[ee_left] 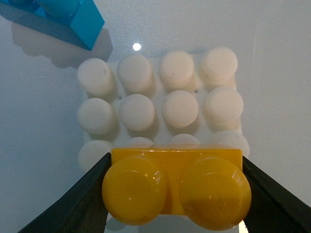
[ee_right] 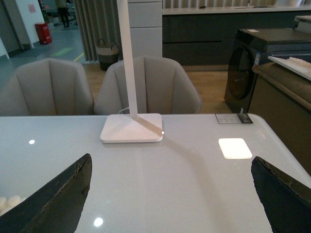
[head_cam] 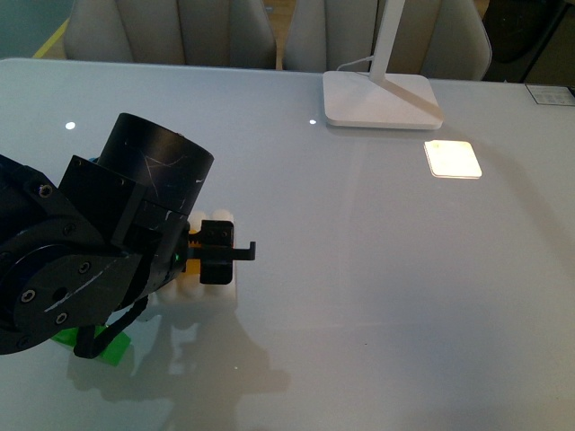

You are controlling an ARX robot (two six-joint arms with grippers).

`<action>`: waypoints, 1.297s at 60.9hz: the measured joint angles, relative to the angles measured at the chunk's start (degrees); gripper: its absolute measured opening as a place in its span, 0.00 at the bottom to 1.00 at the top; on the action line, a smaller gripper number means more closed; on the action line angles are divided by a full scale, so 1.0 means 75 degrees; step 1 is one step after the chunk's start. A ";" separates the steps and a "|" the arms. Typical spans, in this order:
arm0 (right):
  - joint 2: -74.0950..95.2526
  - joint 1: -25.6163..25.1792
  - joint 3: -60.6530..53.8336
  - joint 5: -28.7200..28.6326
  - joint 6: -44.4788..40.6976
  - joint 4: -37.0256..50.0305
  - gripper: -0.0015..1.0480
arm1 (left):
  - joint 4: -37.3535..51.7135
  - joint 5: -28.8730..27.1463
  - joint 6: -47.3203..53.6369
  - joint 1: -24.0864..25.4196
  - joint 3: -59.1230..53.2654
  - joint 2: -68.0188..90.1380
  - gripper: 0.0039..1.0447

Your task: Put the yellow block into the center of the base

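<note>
Yellow block (ee_left: 175, 187), one piece with two studs, is pinched end to end in my left gripper (ee_left: 175, 206), presumably to keep its underside free for seating; it hangs over the outer rows of the one base (ee_left: 137, 111), not yet the centre; one blue brick (ee_left: 73, 17) lies beside the base; my right gripper (ee_right: 167, 204) is spread and empty.

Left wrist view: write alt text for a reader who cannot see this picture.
The left gripper clamps the yellow block between two dark fingers, studs facing the camera, hiding one edge of the white base with its grid of round studs. A blue brick lies on the table by the base's opposite corner.
</note>
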 joint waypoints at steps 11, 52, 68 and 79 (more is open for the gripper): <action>0.0000 0.0000 0.0000 0.0000 0.0000 0.0000 0.92 | 0.0070 -0.0038 0.0020 -0.0026 0.0047 0.0076 0.60; 0.0000 0.0000 0.0000 0.0003 0.0000 0.0000 0.92 | -0.0303 -0.0137 -0.0221 -0.0029 0.0248 0.0108 0.60; 0.0000 0.0000 0.0000 0.0003 0.0000 0.0000 0.92 | -0.0370 -0.0172 -0.0350 -0.0023 0.0303 0.0114 0.60; 0.0000 0.0000 0.0000 0.0003 -0.0003 0.0000 0.92 | -0.0309 -0.0297 -0.0358 -0.0067 0.0306 0.0169 0.60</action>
